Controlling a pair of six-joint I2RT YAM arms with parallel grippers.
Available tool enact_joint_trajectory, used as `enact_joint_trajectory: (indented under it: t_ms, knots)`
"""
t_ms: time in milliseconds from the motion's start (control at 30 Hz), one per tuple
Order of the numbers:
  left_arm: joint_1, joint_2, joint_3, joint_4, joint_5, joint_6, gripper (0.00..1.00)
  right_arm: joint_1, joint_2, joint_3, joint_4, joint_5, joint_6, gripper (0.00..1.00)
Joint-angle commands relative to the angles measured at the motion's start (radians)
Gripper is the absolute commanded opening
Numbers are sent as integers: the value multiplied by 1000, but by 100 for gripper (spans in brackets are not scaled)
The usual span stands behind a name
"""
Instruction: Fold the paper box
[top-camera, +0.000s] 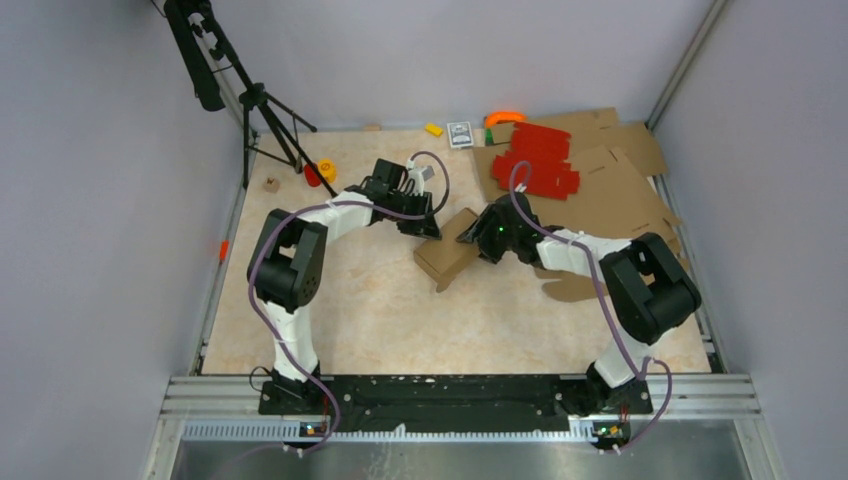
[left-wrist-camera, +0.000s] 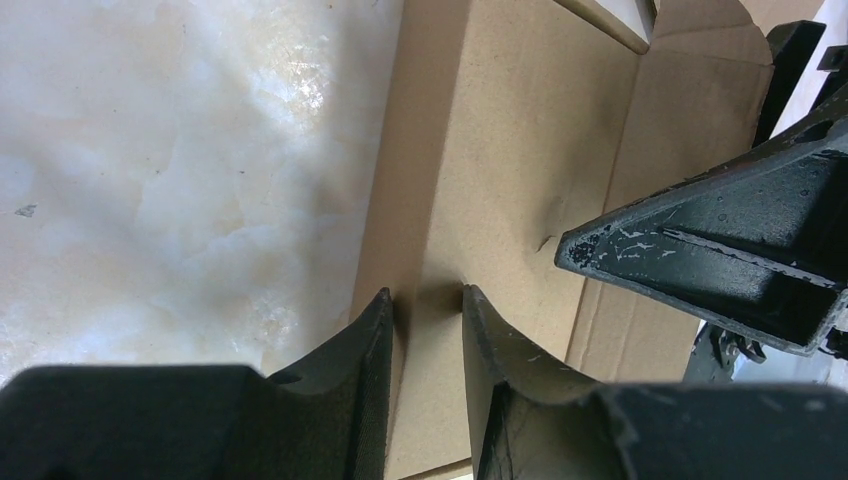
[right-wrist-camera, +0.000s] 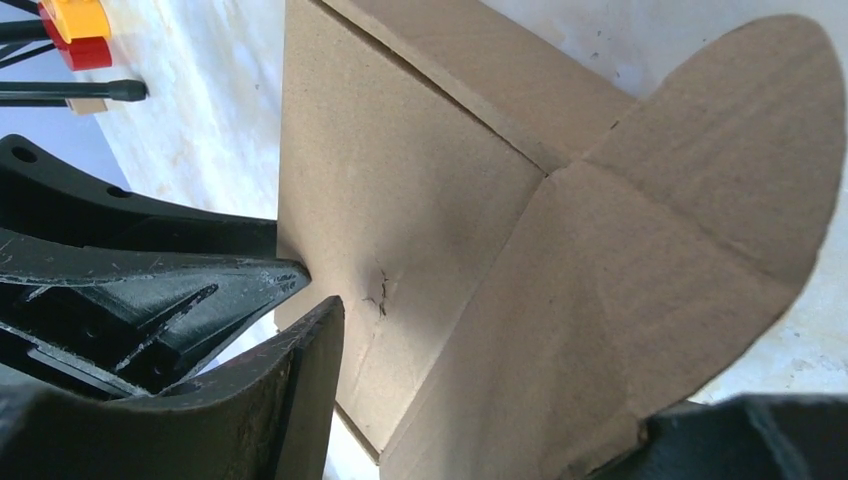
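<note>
The paper box (top-camera: 447, 252), plain brown and partly folded, lies mid-table between both arms. My left gripper (top-camera: 427, 226) is at its upper left edge. In the left wrist view its jaws (left-wrist-camera: 425, 300) stand a narrow gap apart over a creased panel of the box (left-wrist-camera: 520, 150), tips at the fold, so it is open. My right gripper (top-camera: 480, 236) meets the box from the right. In the right wrist view the box (right-wrist-camera: 430, 200) fills the space between its jaws (right-wrist-camera: 520, 380). One finger (right-wrist-camera: 310, 380) rests at the panel's edge and the other is mostly hidden behind a rounded flap, so its grip is unclear.
Red cardboard sheets (top-camera: 540, 160) lie on larger flat brown sheets (top-camera: 620, 170) at the back right. A rounded brown cardboard piece (top-camera: 568, 286) sits under the right arm. A tripod (top-camera: 262, 115), a yellow-and-red toy (top-camera: 322, 172) and a card pack (top-camera: 459, 134) stand at the back.
</note>
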Motion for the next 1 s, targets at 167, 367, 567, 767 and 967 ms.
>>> enact_joint_trajectory:
  t_ms: [167, 367, 567, 767, 967]
  knots:
    - [-43, 22, -2, 36, -5, -5, 32, 46, -47, 9, 6, -43, 1, 82]
    - [-43, -6, -66, 110, -46, -45, 33, 129, -126, -30, -93, 6, 62, 90]
    - [-43, -57, -120, 138, -89, -58, 34, 197, -158, -33, -100, 42, 161, 83]
    - [-42, -76, -151, 155, -100, -90, 34, 215, -122, 8, -94, 72, 193, 57]
    - [-42, -55, -156, 159, -77, -133, 34, 215, -25, 75, -85, 56, 207, 50]
